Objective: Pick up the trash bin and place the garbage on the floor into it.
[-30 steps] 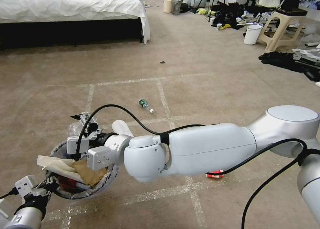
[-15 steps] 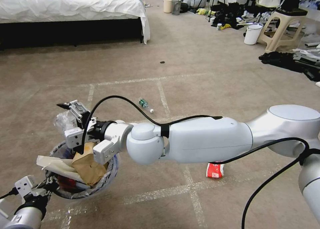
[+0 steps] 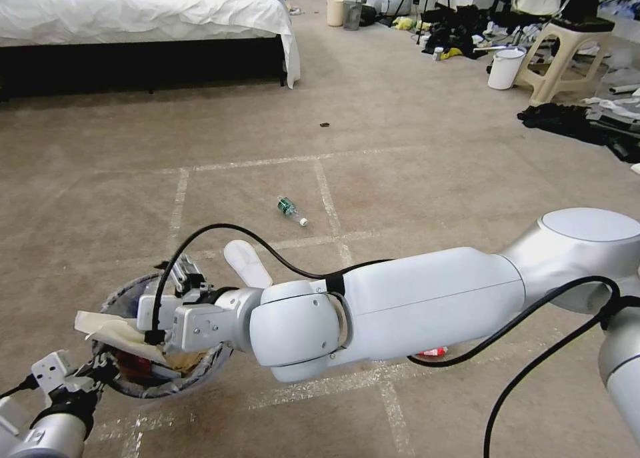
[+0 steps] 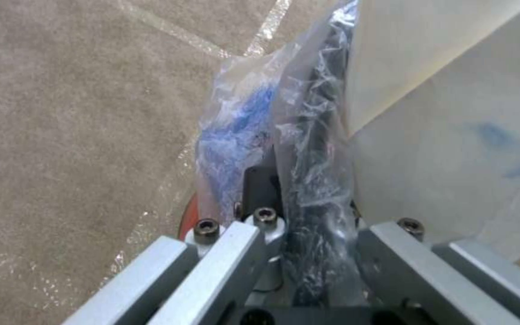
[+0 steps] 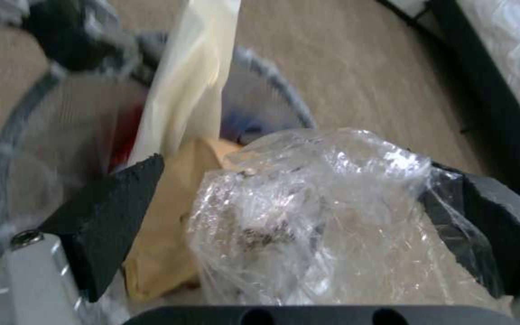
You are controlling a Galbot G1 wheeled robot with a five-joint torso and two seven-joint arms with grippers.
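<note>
The right gripper (image 5: 308,180) had its fingers (image 5: 115,212) wide apart. A crumpled ball of clear plastic (image 5: 308,216) sat in the gap between them. It touched the finger on one side, but the fingers were not squeezing it. Under it lay a tan paper bag (image 5: 164,234) and a crumpled cream sheet of paper (image 5: 194,81), both already inside the trash bin (image 3: 160,390).

Half a second before, this gripper was up above the bin with the plastic held high. Now it had dipped down into the mouth of the bin, near and to the left. I think this means the plastic was being dropped in, so one more bit of garbage was about done.

The left gripper (image 3: 100,368) sat at the near left edge of the bin. Its fingers (image 4: 260,180) were closed on the rim, with the clear bag liner pinched in too. It was in the same spot as before, holding the bin up off the floor (image 3: 400,145).

More garbage lay on the floor. A small bottle (image 3: 288,208) with a green label was farther off, in the middle. A white sole (image 3: 245,261) lay just past the right arm. A red wrapper (image 3: 432,352) peeked out from under that arm. So the job was not finished.
</note>
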